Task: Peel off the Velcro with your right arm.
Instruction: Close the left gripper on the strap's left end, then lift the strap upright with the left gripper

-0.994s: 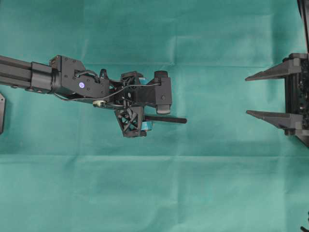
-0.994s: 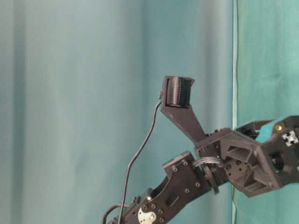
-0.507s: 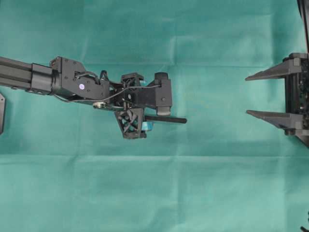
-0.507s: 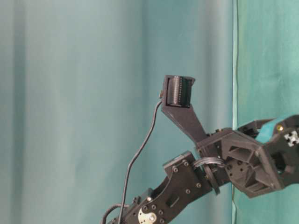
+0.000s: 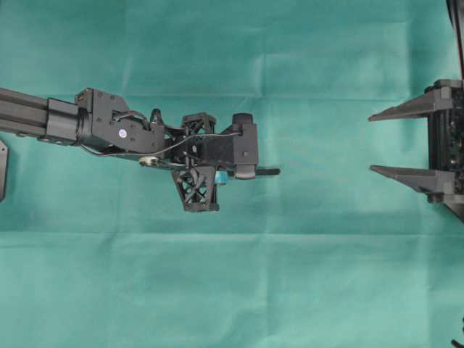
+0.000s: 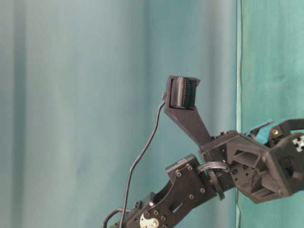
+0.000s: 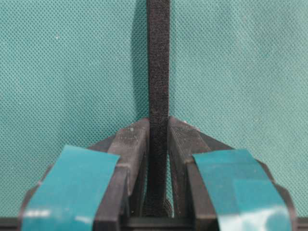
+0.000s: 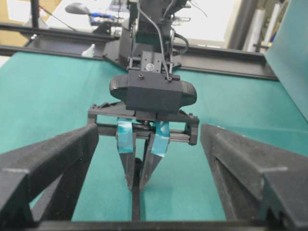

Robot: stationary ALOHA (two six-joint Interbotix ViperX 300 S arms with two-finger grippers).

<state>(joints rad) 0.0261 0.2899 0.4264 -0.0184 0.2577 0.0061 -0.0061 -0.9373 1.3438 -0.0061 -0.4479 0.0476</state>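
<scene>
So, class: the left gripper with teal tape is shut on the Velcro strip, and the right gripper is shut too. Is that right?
Not quite. The left gripper does clamp the Velcro strip, but the right gripper stands wide open, as the overhead view shows.

Matt black plastic and fuzzy strip over woven green cloth

The bench [image 7: 250, 72] wears a teal cloth with a fine dimpled weave, matt, creased in long folds. The Velcro [image 7: 158, 57] looks rough, fibrous and dull black. The left pincer [image 7: 158, 144] has grainy matt black plastic fingers [image 7: 130, 144] patched with smooth, faintly shiny teal tape [image 7: 72, 183]. The right pincer [image 5: 406, 145] shows plain matt black plastic, ridged with fine layer lines.
</scene>
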